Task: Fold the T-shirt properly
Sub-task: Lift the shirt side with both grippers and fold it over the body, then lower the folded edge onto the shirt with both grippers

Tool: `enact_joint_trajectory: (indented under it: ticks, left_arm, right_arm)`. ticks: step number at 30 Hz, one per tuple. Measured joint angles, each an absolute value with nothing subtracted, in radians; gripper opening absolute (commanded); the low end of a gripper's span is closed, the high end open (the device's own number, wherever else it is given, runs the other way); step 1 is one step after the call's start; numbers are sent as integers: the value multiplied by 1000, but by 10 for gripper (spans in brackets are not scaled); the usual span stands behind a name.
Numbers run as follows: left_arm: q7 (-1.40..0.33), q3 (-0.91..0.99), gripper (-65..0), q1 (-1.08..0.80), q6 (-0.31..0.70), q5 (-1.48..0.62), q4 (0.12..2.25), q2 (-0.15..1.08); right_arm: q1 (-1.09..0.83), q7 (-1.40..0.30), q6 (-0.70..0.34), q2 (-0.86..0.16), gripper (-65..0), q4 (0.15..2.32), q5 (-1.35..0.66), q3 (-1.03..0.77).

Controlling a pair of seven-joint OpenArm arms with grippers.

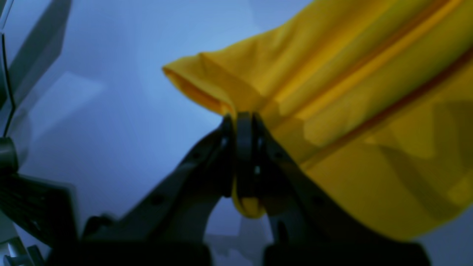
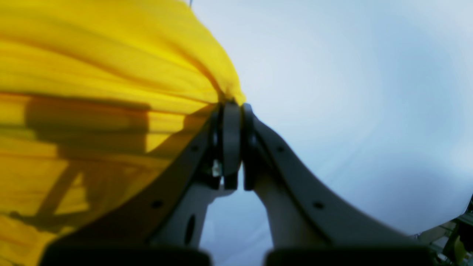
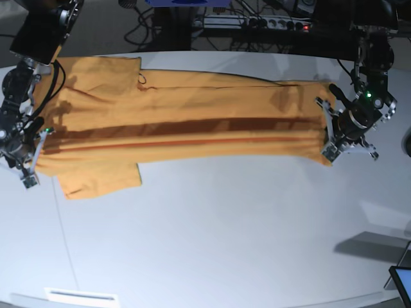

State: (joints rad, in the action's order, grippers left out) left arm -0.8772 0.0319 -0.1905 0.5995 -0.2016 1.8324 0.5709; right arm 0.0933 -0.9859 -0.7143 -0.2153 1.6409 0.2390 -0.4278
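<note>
T-shirt (image 3: 186,128) taut between both clamped grippers

Plain orange-yellow T-shirt (image 3: 192,122) between my grippers, darker orange crease stripes along it, pale grey-white table (image 3: 225,231) under my tools, my fingers (image 1: 244,147) dark grey

Overhead base view, two close wrist views

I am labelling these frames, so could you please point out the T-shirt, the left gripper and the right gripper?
T-shirt (image 3: 192,106): base view, middle of the stretched cloth.
left gripper (image 1: 244,122): left wrist view, shut fingertips pinching the cloth.
right gripper (image 2: 232,109): right wrist view, shut fingertips pinching the cloth edge.
</note>
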Motion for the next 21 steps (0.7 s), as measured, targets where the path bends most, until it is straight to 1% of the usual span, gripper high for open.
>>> enact_joint_trajectory:
  ticks: [14, 19, 21]
  left_arm:
    - [-891, 29, -650, -242, 599, -187, 1837, 572]
    - [-896, -37, -650, -252, 595, -176, 1834, 577]
    - [-894, -60, -650, -252, 595, -129, 1833, 579]
  right_arm:
    - [49, -1003, -710, -179, -649, 1639, 246, -428]
    - [38, -1007, -710, -179, -649, 1639, 254, -428]
    - [38, -1020, -709, -176, -649, 1639, 253, -428]
